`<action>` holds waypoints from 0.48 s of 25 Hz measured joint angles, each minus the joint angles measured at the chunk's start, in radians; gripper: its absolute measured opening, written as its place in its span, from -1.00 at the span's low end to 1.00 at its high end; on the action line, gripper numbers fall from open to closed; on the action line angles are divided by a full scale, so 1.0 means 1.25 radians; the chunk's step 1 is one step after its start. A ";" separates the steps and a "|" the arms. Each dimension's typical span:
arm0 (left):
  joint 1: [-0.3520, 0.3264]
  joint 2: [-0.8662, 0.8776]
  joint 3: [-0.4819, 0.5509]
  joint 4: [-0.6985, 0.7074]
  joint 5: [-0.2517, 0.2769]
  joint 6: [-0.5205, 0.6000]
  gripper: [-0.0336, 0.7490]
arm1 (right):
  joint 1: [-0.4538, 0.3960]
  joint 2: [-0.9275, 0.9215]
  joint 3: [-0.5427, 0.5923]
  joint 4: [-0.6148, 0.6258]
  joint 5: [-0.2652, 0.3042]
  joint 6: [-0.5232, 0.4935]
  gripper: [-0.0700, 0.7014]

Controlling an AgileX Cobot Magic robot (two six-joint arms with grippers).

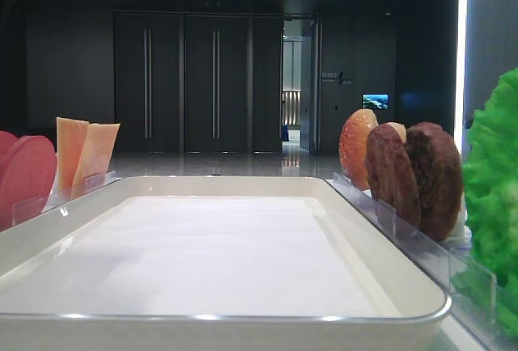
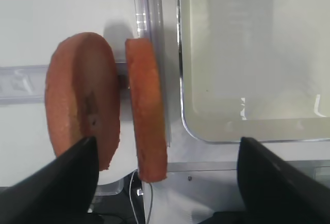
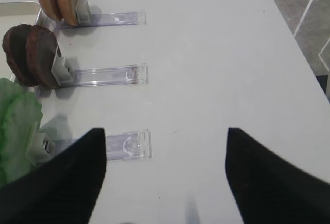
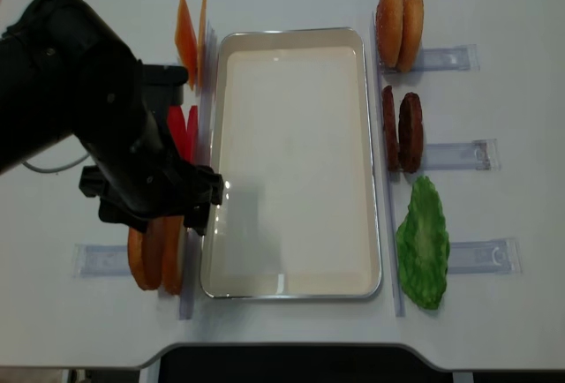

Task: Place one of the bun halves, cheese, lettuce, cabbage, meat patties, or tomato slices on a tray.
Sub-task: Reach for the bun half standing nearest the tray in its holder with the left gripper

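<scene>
The white tray (image 4: 291, 290) lies empty in the middle. Left of it stand cheese (image 4: 190, 30), tomato slices (image 4: 183, 131) and two orange-brown bun halves (image 2: 147, 110) on edge. My left gripper (image 2: 167, 146) is open just above these; the inner half rises between its fingers and the outer half (image 2: 82, 100) is by the left finger. Right of the tray stand more bun halves (image 4: 399, 28), meat patties (image 4: 402, 131) and lettuce (image 4: 422, 242). My right gripper (image 3: 165, 136) is open over bare table.
Clear plastic holder strips (image 3: 111, 74) run out from each food pair across the white table. The left arm (image 4: 106, 127) covers part of the tomato slices from above. The table's front edge (image 4: 282, 348) is close in front of the tray, and a cable (image 2: 149, 198) hangs there.
</scene>
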 joint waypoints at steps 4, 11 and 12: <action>0.000 0.000 0.000 0.000 0.000 0.000 0.73 | 0.000 0.000 0.000 0.000 0.000 0.000 0.40; 0.000 0.018 0.002 0.000 -0.001 0.000 0.73 | 0.000 0.000 0.000 0.000 0.000 0.000 0.40; 0.000 0.025 0.002 0.000 -0.001 0.000 0.73 | 0.000 0.000 0.000 0.000 0.000 0.000 0.40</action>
